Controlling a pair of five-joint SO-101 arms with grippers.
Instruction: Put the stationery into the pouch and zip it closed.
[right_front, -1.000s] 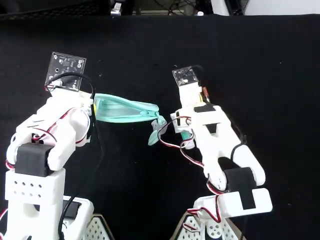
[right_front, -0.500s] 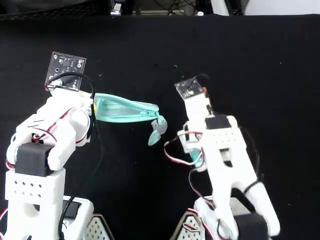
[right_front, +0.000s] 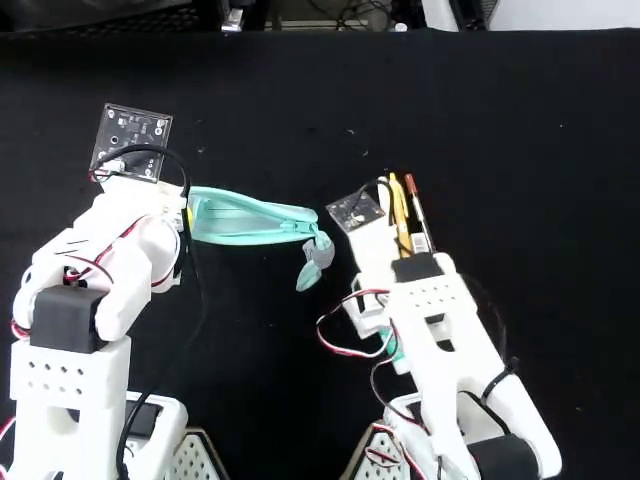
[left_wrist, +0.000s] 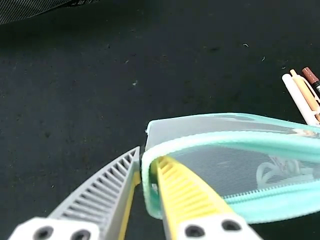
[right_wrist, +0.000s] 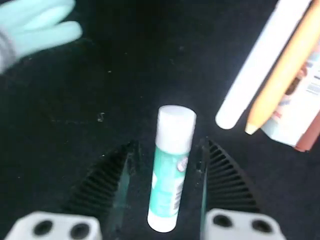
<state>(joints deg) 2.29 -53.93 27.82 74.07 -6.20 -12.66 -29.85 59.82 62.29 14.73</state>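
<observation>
Between fingers of right gripper (right_wrist: 167, 149), spread apart: glue stick (right_wrist: 171, 170), long axis parallel to fingers, gap each side, ungripped. Just beyond one fingertip: pens (right_wrist: 270, 65). Clamped in left gripper (left_wrist: 148, 156): pouch (left_wrist: 240, 150) edge, mouth open. Right arm nearer glue stick.

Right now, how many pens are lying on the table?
3: white pen, orange pen and brown pen lie side by side beside the right gripper; others may hide under that arm.

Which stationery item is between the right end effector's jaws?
The glue stick with the white cap, lying between the open jaws of the right end effector; the pens lie off to the side.
</observation>
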